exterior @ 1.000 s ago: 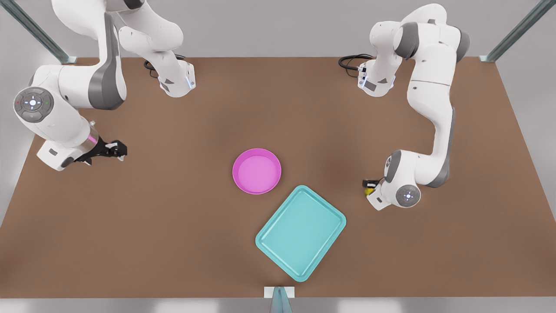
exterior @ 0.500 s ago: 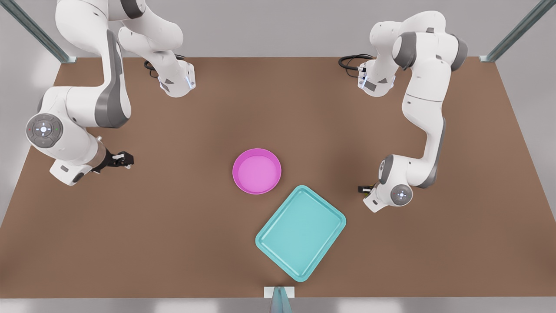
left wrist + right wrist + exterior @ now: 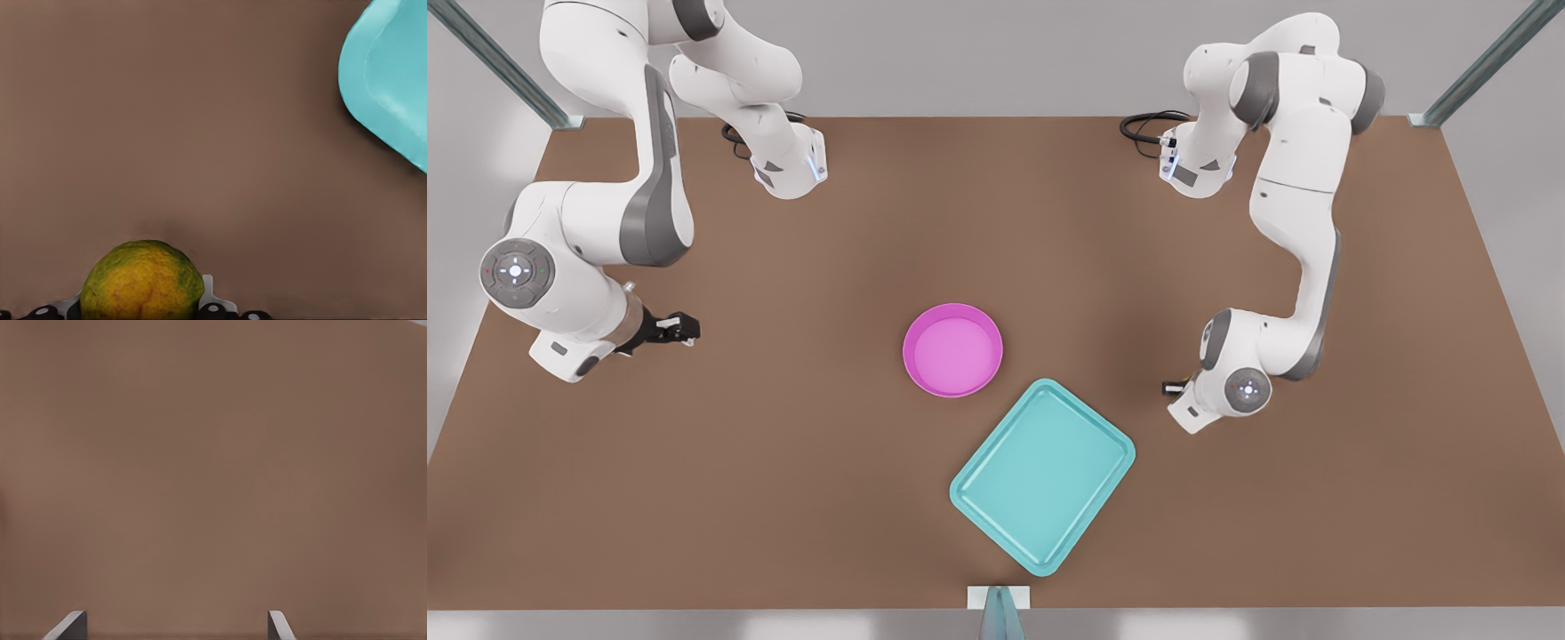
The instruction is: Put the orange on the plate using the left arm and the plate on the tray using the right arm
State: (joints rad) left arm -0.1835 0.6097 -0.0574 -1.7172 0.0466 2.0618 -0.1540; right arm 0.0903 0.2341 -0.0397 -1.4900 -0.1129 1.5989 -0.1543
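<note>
The left tool sits low at the front view's right, its fingers either side of the orange, which rests between them on the worktop. Whether the grip has closed I cannot tell. In my judgement the step in hand is securing the fruit: squeeze on its widest part and lift straight up. Then carry it over the tray's near corner to the middle of the plate and let go low so it does not roll. The right tool waits at the front view's left above bare worktop, fingers wide apart and holding nothing.

Count: one orange, one plate, one tray, two arms. Plate and tray lie just beside each other.
</note>
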